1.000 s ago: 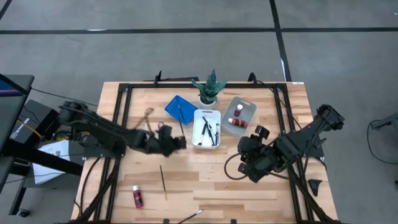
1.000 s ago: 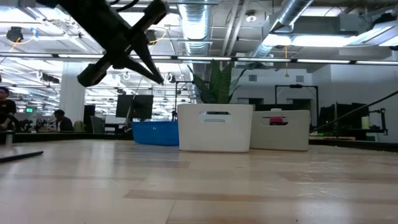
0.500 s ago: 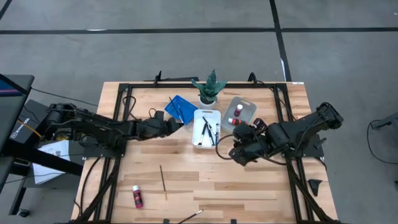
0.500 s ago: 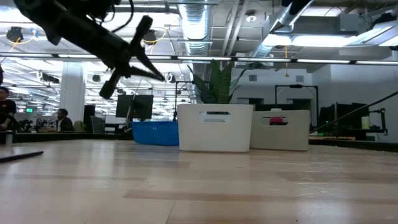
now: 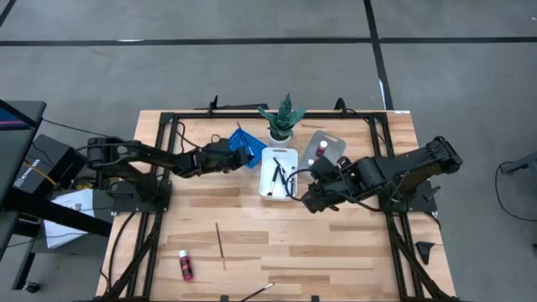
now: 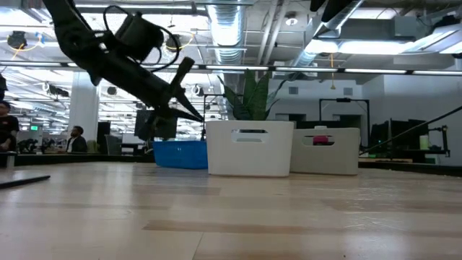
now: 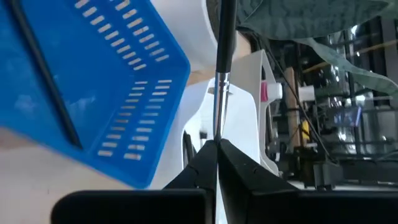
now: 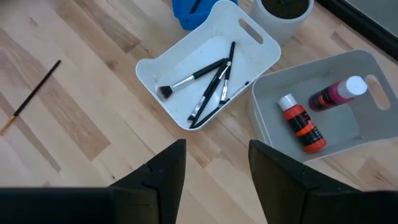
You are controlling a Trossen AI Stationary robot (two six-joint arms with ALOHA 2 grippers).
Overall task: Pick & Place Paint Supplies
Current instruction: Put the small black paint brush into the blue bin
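Brush (image 7: 222, 74) is pinched at one end by the left end effector (image 5: 244, 154), whose fingers are clamped together on it, and it hangs over the blue tray (image 5: 241, 144) at the far middle of the bench (image 5: 336, 252), close to the white tray (image 5: 279, 173).

Largest risk: the bench frame and trays. The left arm reaches across the blue tray's rim, so a low pass could nudge that tray, or the plant (image 5: 282, 117) just beyond it.

Next, the white tray, which already holds several brushes (image 8: 208, 87). A release too near the shared edge could let the brush land across both rims, or in the wrong tray.

Then the right end effector (image 8: 211, 168), fingers apart and holding nothing, hovering near the white tray and the grey tray (image 8: 348, 118) with its two bottles (image 8: 298, 121). Both arms are close together here and could clash.

Smallest: the grip itself. The brush is thin and held near its tip, it seems, so it may swing or slip. One bottle (image 5: 185, 265) and a brush (image 5: 220, 244) lie on the near left of the bench.
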